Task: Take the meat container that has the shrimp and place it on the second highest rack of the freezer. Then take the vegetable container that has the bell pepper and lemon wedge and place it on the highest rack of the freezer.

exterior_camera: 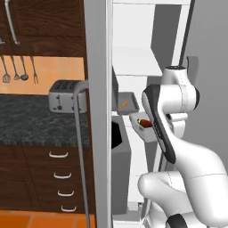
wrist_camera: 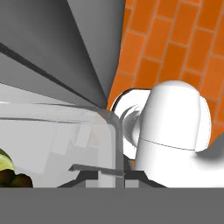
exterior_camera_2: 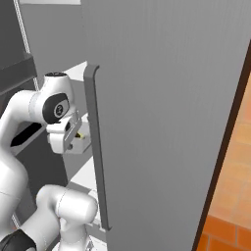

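Note:
The freezer [exterior_camera: 100, 53] stands open, its white interior stacked with shelves. A grey meat container [exterior_camera: 126, 103] with the orange shrimp [exterior_camera: 124, 104] rests on the second highest rack [exterior_camera: 133, 95]; the highest rack [exterior_camera: 133, 62] above it is bare. The white vegetable container [exterior_camera: 143, 124] with the dark red bell pepper [exterior_camera: 144, 122] hangs just in front of and below that tray, partly behind my arm. In the hand view its clear rim [wrist_camera: 78, 131] runs into my gripper [wrist_camera: 98, 173], which is shut on it; the lemon wedge [wrist_camera: 4, 162] and pepper [wrist_camera: 13, 180] lie at lower left.
The wide grey freezer door [exterior_camera_2: 166, 112] with its long handle [exterior_camera_2: 95, 147] stands close on the right of my hand. A toaster [exterior_camera: 67, 95] sits on the dark counter [exterior_camera: 40, 124] to the left, drawers below. Orange tiled floor lies beneath.

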